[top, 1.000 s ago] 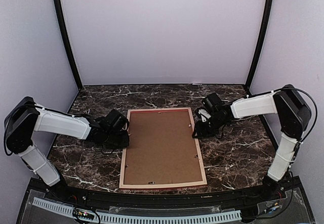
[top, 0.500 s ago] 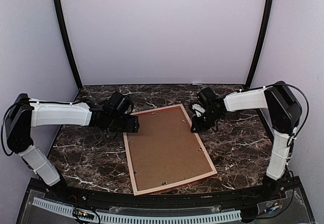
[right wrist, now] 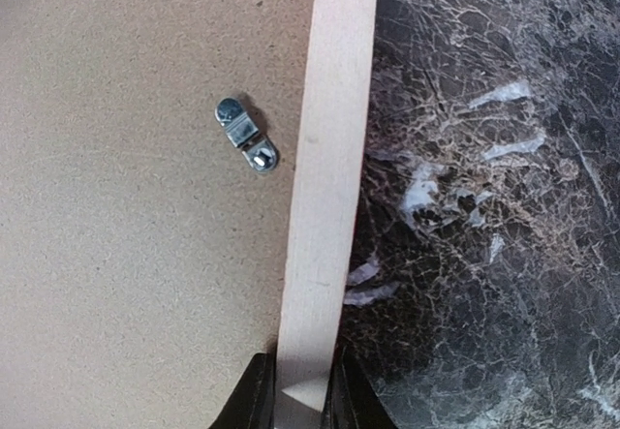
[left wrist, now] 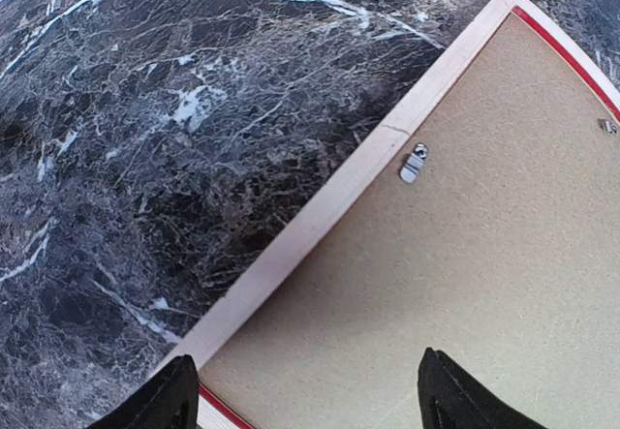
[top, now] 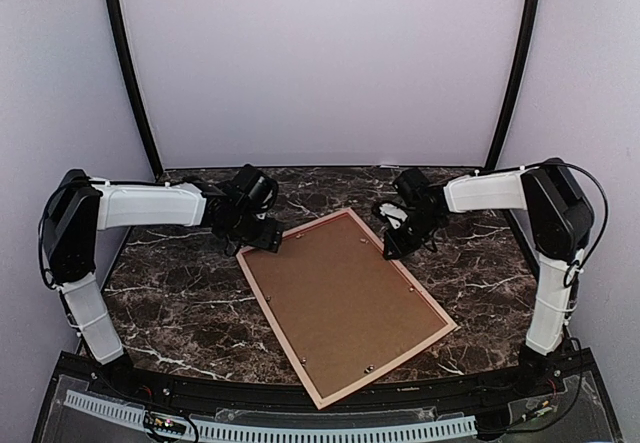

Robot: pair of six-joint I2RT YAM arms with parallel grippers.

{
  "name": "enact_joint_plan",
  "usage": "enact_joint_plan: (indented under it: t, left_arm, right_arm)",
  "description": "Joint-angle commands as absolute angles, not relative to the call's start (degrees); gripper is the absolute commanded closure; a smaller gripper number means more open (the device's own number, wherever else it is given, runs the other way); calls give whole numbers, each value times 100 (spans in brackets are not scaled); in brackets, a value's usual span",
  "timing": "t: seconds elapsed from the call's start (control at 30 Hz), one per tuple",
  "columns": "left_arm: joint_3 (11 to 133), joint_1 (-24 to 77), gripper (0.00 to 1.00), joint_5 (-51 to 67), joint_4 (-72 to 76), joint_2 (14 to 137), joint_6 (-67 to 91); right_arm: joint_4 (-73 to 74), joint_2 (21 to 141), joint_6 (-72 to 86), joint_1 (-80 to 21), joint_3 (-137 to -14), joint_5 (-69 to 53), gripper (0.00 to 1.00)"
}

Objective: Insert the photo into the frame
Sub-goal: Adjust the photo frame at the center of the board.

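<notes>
The frame (top: pixel 277 328) lies back-up and skewed on the marble table, its pale wood rails around a brown backing board (top: pixel 345 298). My left gripper (top: pixel 268 243) is open over the frame's far left corner. Its black fingers (left wrist: pixel 174 395) straddle the corner rail (left wrist: pixel 320 211) and the board (left wrist: pixel 465 284) without touching them. My right gripper (top: pixel 390 248) is shut on the frame's right long rail (right wrist: pixel 329 158), one finger on each side of the wood. The photo is out of view.
Small metal turn clips (right wrist: pixel 246 135) sit along the board's edge, one also near the left fingers (left wrist: pixel 415 162). A thin red strip of the frame's front shows at the corner (left wrist: pixel 567 56). Dark marble table (top: pixel 180 303) lies all round, and purple walls enclose it.
The frame's near end has swung to the right, so it now lies diagonally. My left gripper opened, let go and moved to the far corner. My right gripper closed on the right rail.
</notes>
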State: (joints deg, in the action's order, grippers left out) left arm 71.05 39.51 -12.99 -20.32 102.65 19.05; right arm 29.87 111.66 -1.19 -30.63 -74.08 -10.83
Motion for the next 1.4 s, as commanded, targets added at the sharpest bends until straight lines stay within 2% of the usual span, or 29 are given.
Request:
enact_joint_plan:
  t: [0.0,0.13,0.3,0.4,0.53,0.87,1.37]
  left_arm:
    - [7303,3773,20,-1181,-2374,10348,1686]
    - [7222,3740,20,-1216,-2705,10342,2026]
    - [6352,3752,22,-966,-2724,9770,2879]
    - [5547,3752,23,-592,-2252,9238,3474]
    - [4956,3747,22,-142,-1447,9110,3860]
    - [5437,3753,22,-272,-1287,9579,3917]
    - [5981,3644,27,-824,-1401,9861,3792]
  right_arm:
    - [3069,11337,-141,-3064,-7540,-1148,81]
    - [2977,11365,597,-2929,-7518,-1058,82]
    - [2444,11102,1558,-2653,-7073,-1285,86]
    - [2085,10957,2005,-2636,-6782,-1448,88]
    - [1661,10851,2386,-2705,-6417,-1630,89]
    - [1331,10636,2787,-3042,-5888,-1568,84]
    - [1258,10489,2993,-3273,-5812,-1437,73]
